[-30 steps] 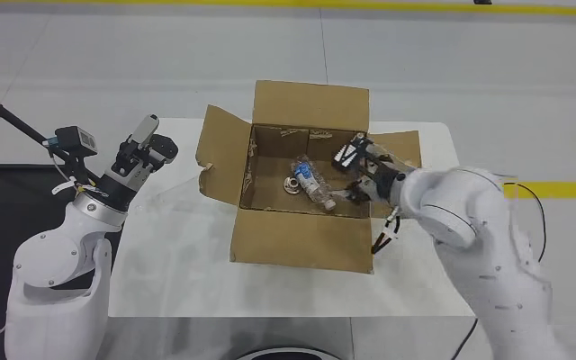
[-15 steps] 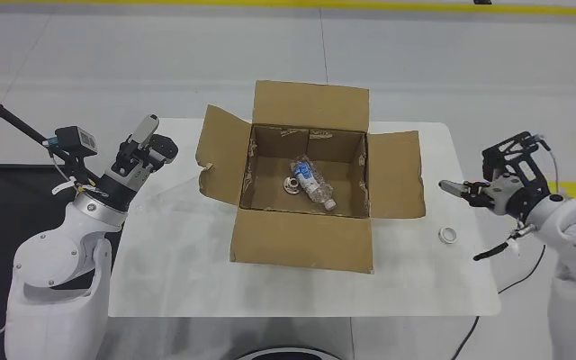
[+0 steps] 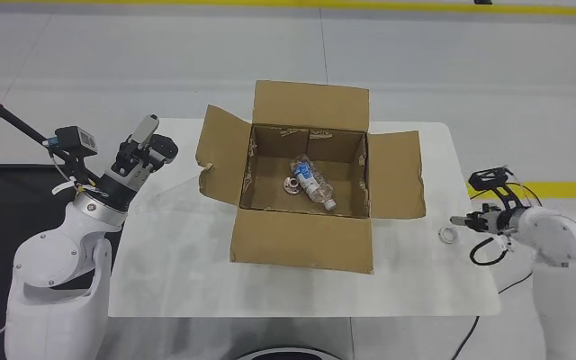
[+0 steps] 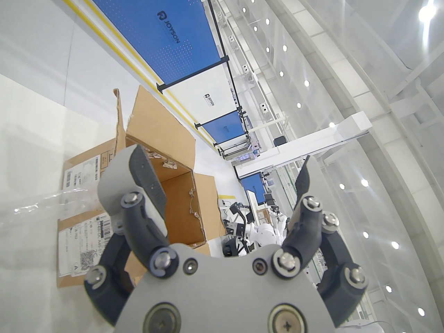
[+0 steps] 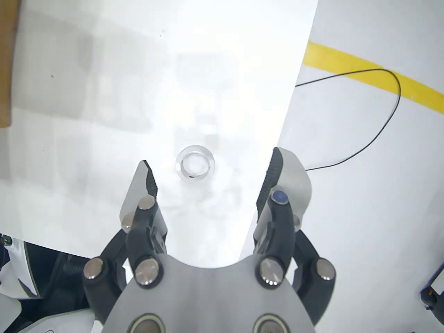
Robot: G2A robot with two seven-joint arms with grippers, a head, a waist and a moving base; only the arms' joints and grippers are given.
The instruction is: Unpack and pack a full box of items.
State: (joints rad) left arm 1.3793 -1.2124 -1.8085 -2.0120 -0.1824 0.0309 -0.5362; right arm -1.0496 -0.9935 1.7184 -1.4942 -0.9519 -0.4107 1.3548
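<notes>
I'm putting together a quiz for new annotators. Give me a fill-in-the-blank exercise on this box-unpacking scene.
1. In the cardboard box a plastic ____ lies on its side.
2. The right gripper has its jaws ____.
3. The clear ring rests on the ____, outside the box.
Missing words: bottle; open; table.

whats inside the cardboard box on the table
On the floor of the cardboard box lie a clear plastic bottle and, beside it, a small round item. The box's near wall covers the floor strip just behind it, so anything there cannot be seen.
</notes>
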